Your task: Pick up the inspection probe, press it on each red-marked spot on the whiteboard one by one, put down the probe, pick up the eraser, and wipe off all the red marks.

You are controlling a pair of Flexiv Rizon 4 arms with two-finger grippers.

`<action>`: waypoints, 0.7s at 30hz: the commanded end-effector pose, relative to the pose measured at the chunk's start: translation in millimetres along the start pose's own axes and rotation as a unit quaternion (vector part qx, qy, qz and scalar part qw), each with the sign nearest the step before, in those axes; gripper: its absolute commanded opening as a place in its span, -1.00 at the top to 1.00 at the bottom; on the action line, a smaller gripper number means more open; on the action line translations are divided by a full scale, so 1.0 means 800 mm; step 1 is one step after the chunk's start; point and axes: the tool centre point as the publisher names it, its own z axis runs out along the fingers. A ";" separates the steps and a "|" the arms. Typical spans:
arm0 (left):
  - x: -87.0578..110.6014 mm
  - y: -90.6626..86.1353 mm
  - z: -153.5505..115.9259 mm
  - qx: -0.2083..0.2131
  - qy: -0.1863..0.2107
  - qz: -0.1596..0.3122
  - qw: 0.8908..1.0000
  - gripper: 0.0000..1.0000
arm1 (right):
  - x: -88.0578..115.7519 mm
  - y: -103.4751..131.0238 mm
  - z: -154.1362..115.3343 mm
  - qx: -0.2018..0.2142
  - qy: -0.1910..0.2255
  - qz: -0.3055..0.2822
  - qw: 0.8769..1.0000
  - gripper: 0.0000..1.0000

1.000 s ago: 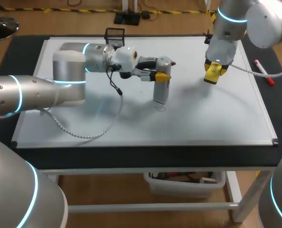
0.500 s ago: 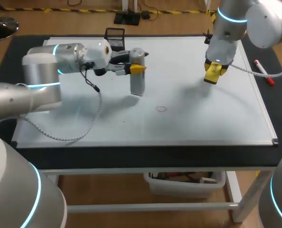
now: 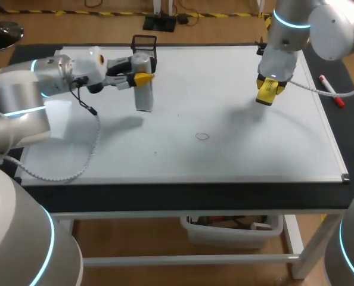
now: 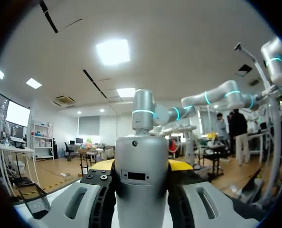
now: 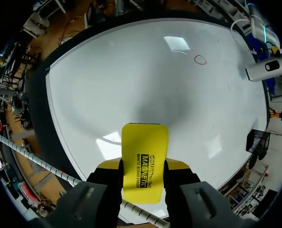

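My left gripper (image 3: 139,78) is shut on the silver cylindrical probe (image 3: 143,83), which hangs upright above the back left part of the whiteboard (image 3: 165,155). In the left wrist view the probe (image 4: 141,183) stands between the yellow-tipped fingers (image 4: 181,165). A small red circle mark (image 3: 202,136) lies near the board's middle, to the right of the probe and apart from it. My right gripper (image 3: 268,89) hovers over the back right of the board, shut on the yellow eraser (image 3: 267,92). From the right wrist I see the eraser (image 5: 145,159), the red mark (image 5: 200,59) and the probe (image 5: 265,69).
A black wire holder (image 3: 144,43) stands at the board's back edge, just behind the probe. A red-capped marker (image 3: 331,90) lies off the board's right edge. The left arm's white cable (image 3: 75,170) loops over the front left of the board.
My left arm has carried the probe from just above the red circle leftward and toward the back of the board. The right arm and eraser have stayed put.
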 end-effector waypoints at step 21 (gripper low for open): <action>-0.020 -0.032 -0.069 0.002 -0.093 0.014 0.996 1.00 | 0.001 -0.001 -0.001 0.001 0.001 -0.001 1.000 1.00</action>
